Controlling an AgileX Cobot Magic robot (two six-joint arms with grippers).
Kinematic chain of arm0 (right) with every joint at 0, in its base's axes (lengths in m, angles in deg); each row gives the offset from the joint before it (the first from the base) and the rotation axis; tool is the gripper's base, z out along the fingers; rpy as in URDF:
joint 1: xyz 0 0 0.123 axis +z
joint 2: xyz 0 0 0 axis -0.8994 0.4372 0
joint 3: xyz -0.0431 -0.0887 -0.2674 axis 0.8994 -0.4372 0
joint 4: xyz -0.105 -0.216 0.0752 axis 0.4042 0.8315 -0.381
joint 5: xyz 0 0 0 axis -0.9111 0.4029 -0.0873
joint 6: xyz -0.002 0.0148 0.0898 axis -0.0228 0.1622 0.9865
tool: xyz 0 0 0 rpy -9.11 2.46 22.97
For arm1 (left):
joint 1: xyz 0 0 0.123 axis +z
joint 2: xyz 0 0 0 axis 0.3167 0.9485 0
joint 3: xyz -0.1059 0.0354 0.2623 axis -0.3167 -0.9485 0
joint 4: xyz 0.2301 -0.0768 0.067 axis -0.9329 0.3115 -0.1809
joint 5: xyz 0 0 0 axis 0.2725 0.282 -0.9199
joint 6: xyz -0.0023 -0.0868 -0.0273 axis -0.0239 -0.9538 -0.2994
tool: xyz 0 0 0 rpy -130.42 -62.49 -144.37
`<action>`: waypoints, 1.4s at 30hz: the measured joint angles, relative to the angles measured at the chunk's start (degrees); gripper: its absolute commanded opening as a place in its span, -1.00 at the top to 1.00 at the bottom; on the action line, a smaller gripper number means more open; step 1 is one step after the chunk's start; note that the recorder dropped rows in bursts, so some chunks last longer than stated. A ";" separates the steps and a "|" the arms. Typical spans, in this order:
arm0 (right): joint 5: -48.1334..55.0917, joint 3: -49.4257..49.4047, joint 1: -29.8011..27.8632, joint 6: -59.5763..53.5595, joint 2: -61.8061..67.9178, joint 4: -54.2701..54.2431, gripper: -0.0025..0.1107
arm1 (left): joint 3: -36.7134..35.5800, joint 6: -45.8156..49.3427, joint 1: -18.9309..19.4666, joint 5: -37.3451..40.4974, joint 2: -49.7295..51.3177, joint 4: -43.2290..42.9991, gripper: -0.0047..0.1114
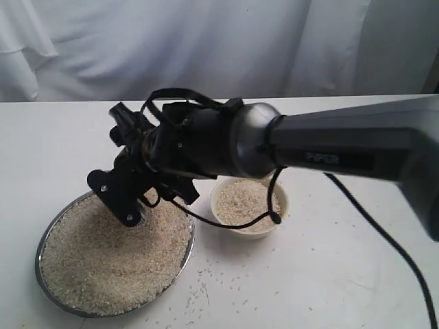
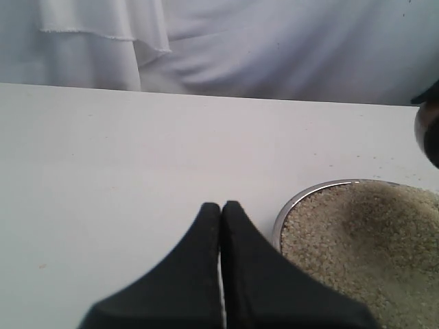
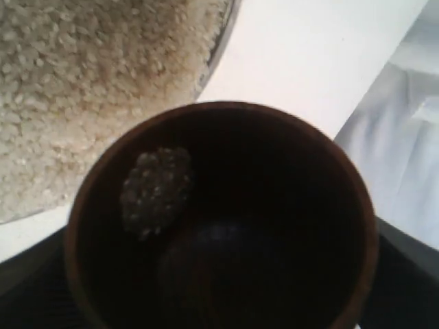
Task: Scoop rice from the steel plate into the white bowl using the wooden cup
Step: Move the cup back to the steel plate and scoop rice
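The steel plate [image 1: 42,250] lies at the front left, filled with rice [image 1: 113,253]. My right gripper [image 1: 127,205] hangs over the plate's far side, reaching across from the right. In the right wrist view the wooden cup [image 3: 89,205] fills the frame between dark fingers [image 3: 27,295], so this gripper is shut on it. A small clump of rice [image 3: 156,188] clings inside the cup's dark wall. The white bowl [image 1: 218,194] stands right of the plate and holds rice. My left gripper [image 2: 221,205] is shut and empty, held well above the table, away from the plate.
Loose grains [image 1: 206,291] are scattered on the white table in front of the plate and bowl. A black cable [image 1: 384,233] trails across the table at the right. White cloth hangs behind the table.
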 measured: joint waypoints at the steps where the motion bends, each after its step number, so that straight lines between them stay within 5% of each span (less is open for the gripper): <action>1: 0.49 0.80 0.60 -0.39 0.99 0.87 0.96 | 0.00 0.00 0.00 0.00 0.00 0.00 0.92; 18: 2.72 2.35 5.43 -1.18 8.96 25.52 0.96 | 0.00 0.00 0.00 0.00 0.00 0.00 0.92; 42: 18.12 2.92 10.05 -22.31 9.08 12.55 0.96 | 0.00 0.00 0.00 0.00 0.00 0.00 0.92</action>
